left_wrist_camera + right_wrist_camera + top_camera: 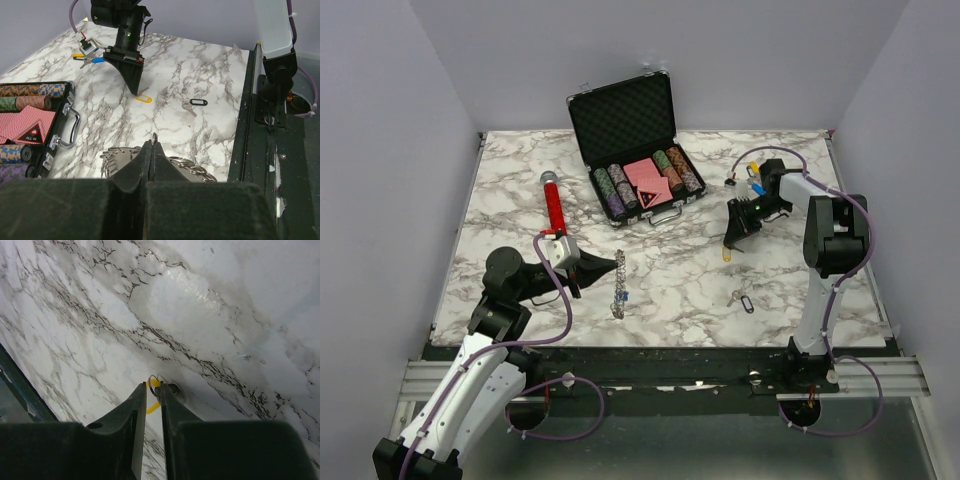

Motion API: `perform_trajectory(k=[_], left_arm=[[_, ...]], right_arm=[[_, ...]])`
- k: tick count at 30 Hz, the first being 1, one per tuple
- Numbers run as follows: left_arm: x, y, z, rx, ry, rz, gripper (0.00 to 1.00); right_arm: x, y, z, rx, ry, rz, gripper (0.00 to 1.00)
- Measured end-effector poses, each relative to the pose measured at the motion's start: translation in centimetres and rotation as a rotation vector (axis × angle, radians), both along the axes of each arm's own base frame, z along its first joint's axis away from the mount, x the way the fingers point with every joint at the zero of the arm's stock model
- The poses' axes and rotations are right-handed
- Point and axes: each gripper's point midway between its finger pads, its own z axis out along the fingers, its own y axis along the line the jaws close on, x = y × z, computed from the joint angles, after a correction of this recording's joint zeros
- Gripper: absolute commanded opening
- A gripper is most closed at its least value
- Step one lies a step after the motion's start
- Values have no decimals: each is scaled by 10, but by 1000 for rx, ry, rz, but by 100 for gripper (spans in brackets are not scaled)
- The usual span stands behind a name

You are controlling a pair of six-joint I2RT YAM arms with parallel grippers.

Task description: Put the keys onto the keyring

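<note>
Above the surface (670,285) the keyring (618,287) hangs mid-left, one end pinched in your left hand (617,263). Your right hand (153,388) stands narrowed astride the yellow-tagged key (144,98); whether it grips, I cannot tell. You're at pickup: next, pinch firmly, lift, carry across.

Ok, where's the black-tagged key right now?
In the top view the black-tagged key lies untouched on the right side of the table, closer to the near edge than the yellow-tagged key at the right tool.

Left claw (151,145) pinched tight; right claw (153,387) points down, seemingly narrowly parted.
</note>
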Motion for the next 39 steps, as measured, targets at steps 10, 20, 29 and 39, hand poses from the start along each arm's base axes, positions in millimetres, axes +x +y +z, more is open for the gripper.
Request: perform_trajectory(k=[10,20,29,39], left_arm=[[0,0,0,0,0,2,0],[0,0,0,0,0,3,0],[0,0,0,0,-1,3,0],[1,0,0,1,-3,4,0]], right_arm=[[-1,0,0,0,6,1,23],[-1,-2,-2,-14,6,0,20],[-1,-2,-4,-19,7,5,1],[-2,-1,1,-5,-4,37,1]])
